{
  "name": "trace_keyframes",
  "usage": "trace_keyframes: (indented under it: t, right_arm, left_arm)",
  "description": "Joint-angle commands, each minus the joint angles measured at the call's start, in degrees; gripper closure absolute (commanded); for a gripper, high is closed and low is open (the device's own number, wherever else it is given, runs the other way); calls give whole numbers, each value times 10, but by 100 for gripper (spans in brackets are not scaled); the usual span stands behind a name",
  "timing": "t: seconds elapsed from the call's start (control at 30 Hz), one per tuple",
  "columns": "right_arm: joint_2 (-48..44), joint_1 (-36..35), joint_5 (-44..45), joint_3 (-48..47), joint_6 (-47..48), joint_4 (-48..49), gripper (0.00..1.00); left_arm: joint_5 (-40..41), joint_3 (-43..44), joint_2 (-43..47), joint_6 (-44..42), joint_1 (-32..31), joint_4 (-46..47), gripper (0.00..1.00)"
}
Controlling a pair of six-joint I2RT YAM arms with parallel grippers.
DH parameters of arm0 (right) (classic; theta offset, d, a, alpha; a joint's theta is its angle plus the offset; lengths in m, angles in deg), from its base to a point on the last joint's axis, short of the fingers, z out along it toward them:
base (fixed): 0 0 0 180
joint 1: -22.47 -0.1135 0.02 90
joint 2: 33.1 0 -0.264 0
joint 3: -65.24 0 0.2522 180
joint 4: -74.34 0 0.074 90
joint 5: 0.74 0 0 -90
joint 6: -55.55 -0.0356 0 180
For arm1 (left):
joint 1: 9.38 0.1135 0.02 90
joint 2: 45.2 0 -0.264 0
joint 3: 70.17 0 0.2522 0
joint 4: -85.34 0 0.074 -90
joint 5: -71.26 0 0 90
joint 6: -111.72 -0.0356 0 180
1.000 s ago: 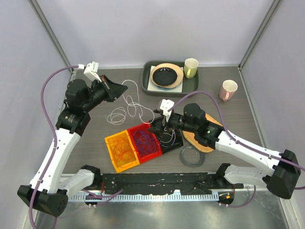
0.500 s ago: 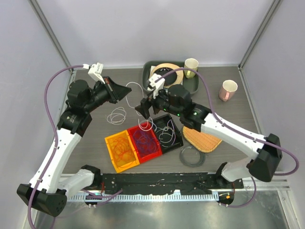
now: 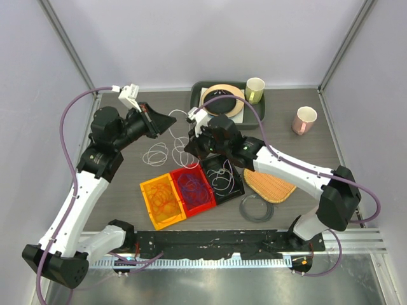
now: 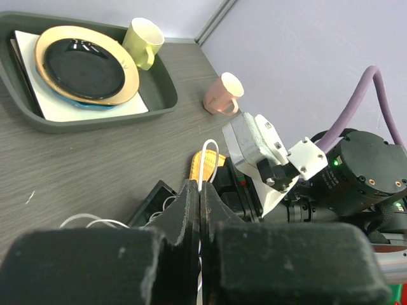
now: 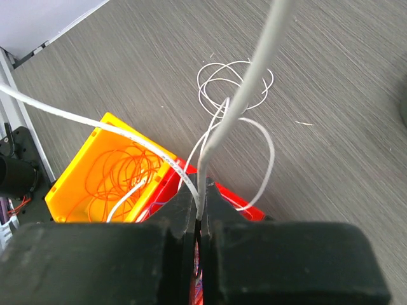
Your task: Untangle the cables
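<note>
The white cable (image 3: 156,154) lies partly as a loose coil on the table, and strands of it rise to both grippers. Held high, my left gripper (image 3: 170,121) is shut on it, and a small loop of white cable (image 4: 207,157) pokes out past the tips (image 4: 200,188). Just right of it, my right gripper (image 3: 190,147) is shut on a white strand (image 5: 224,124) above the bins (image 5: 202,204). An orange cable (image 3: 164,199) fills the yellow bin (image 5: 95,141), and a purple one (image 3: 193,186) lies in the red bin. More white cable (image 3: 222,181) sits in the black bin.
A dark tray (image 3: 254,114) with a plate stands at the back, a yellow-green cup (image 3: 255,89) in its corner. A pink cup (image 3: 304,119) stands at the right. A wicker mat (image 3: 270,186) and a clear ring (image 3: 256,208) lie right of the bins.
My right arm swung up and left from over the black bin to beside the left gripper, and its jaws closed on the white cable. The left arm barely moved.
</note>
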Motion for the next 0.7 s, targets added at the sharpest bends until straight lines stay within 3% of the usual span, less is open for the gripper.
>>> trace_keyframes:
  t: [0.0,0.1,0.13,0.2,0.23,0.4,0.67]
  right_arm:
    - [-30,-1,12,-2,-28,24,99]
    - [-58,0,67,21,-36,35,99]
    - [-67,0,99,29,-38,37,99]
    - [-92,0,140,49,-44,36,99]
    - [-101,0,165,55,-50,33,99]
    - [-153,1,220,88,-68,9,99]
    - [-207,4,233,186,-116,-3,99]
  left_arm:
    - [28,-5,2,-10,-2,15,100]
    - [53,-20,5,-4,-1,4,69]
    - [57,-33,6,-3,-1,2,46]
    - [76,-48,14,3,-1,-3,21]
    - [82,-63,16,6,-1,-6,2]
    - [107,-107,42,15,-1,-31,0]
    - [294,-157,68,52,-1,-137,0]
